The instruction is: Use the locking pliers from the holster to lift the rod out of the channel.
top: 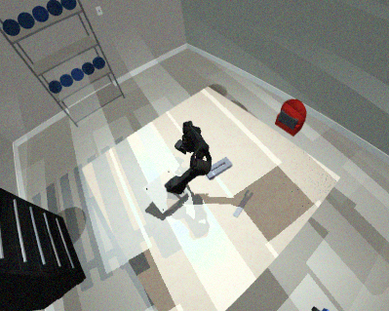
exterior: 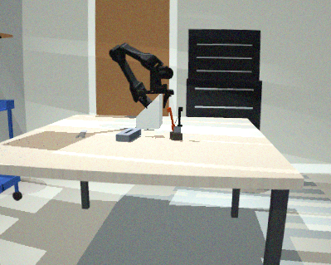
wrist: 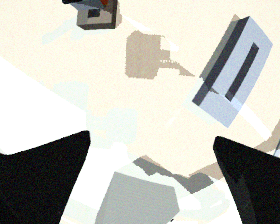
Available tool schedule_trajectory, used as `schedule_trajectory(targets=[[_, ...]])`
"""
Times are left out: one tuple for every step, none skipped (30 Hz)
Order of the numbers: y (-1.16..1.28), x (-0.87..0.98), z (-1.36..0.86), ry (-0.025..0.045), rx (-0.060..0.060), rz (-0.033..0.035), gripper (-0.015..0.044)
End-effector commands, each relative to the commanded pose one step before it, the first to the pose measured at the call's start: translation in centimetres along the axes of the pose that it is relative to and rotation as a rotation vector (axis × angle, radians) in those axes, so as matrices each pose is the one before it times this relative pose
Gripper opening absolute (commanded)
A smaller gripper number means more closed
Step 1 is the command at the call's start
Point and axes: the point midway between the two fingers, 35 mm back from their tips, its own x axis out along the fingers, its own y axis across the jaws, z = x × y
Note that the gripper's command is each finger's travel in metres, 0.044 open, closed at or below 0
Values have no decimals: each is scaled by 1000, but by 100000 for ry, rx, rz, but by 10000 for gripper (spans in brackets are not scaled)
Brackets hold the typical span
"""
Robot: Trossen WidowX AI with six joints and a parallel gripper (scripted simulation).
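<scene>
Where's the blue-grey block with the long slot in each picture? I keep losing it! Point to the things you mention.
Top: the block [top: 221, 170] [exterior: 128, 137] [wrist: 231, 70] is near the middle, just right of the black arm [top: 181, 179] [exterior: 130, 76].
Exterior: left of the middle, on the table.
Wrist: upper right, slanting.
Shared landmark: the pale table [top: 220, 119] [exterior: 221, 159] [wrist: 170, 100] under it.

Wrench [top: 243, 204] lies apart from channel block [top: 218, 168]; arm [top: 199, 165] above table [top: 250, 148].

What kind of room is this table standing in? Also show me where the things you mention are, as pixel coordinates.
Probably a workshop or garage: there's a black drawer cabinet [top: 32, 241] [exterior: 224, 76] like a tool chest, a blue cart [exterior: 1, 105] and a plain wooden worktable [top: 230, 265] [exterior: 146, 169].
</scene>
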Motion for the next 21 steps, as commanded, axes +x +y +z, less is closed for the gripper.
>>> schedule_trajectory(targets=[[2374,6,-353,208,383,546,440],[601,-5,-84,-10,-6,49,440],[601,-5,-84,-9,-6,49,440],[601,-5,-84,-9,-6,49,440],[602,-5,-84,-9,-6,49,440],[603,-5,-84,-9,-6,50,440],[604,-6,-85,-8,-6,50,440],[533,-5,-75,-7,-5,44,440],[422,1,-67,-1,-2,26,440],[162,1,-27,0,0,8,440],[0,0,0,0,0,0,440],[-2,-1,135,-8,7,-1,440],[-2,-4,324,-19,16,0,440],[-3,-7,518,-31,26,0,440],[-7,-6,664,-38,34,-3,440],[-10,-4,690,-38,36,-5,440],[-10,-3,650,-35,34,-6,440],[-10,-3,620,-34,32,-6,440],[-9,-4,608,-33,31,-5,440],[-9,-4,606,-33,31,-5,440],[-9,-4,607,-33,31,-5,440]])
